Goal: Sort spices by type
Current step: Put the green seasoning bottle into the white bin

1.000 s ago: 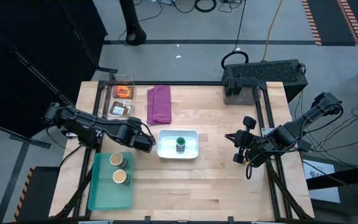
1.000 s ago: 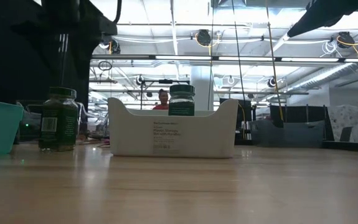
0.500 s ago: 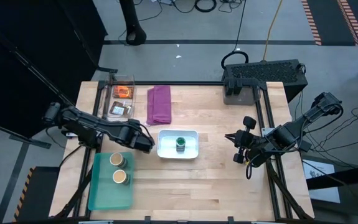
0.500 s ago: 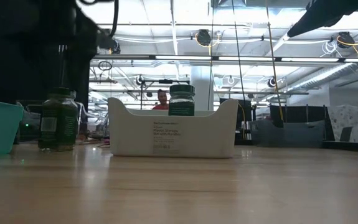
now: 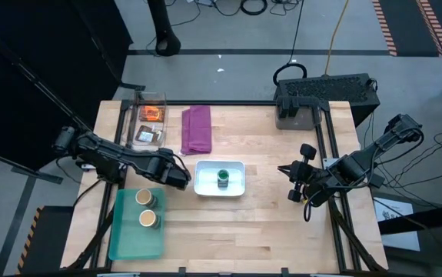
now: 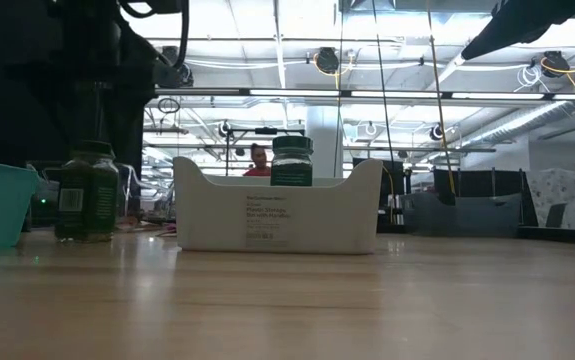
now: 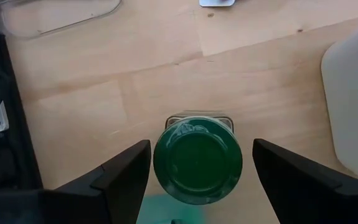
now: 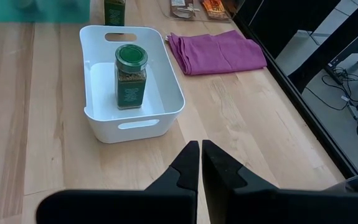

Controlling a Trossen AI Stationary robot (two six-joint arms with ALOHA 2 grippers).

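Green-lidded and standing upright on the bare wooden table (image 5: 282, 223), a spice jar (image 7: 197, 163) is sitting between the parted fingers (image 7: 119, 177) of the left gripper (image 5: 181, 177), just beside the white bin (image 5: 236, 187). In the left wrist view the two dark fingers are flanking the jar with a sliver of gap on either side, so no firm grip is showing. In the low view the same jar (image 6: 87, 192) is resting on the tabletop to the left of the bin, the dark arm hanging over it.

A second green-lidded jar (image 5: 223, 178) is standing upright inside the white bin; the right wrist view is showing it (image 8: 131, 76) near the bin's middle. Two tan-lidded jars (image 5: 147, 209) are sitting in the teal tray (image 5: 132, 242) near the table's front left corner. An orange packet (image 5: 152, 114) and a dark brown packet (image 5: 147, 135) are lying in the clear container (image 5: 134, 119) at the back left, beside the folded purple cloth (image 5: 196, 128).

The right gripper (image 5: 291, 183) is hovering near the table's right edge, well apart from the bin, its fingers (image 8: 185, 163) pressed together and holding nothing.
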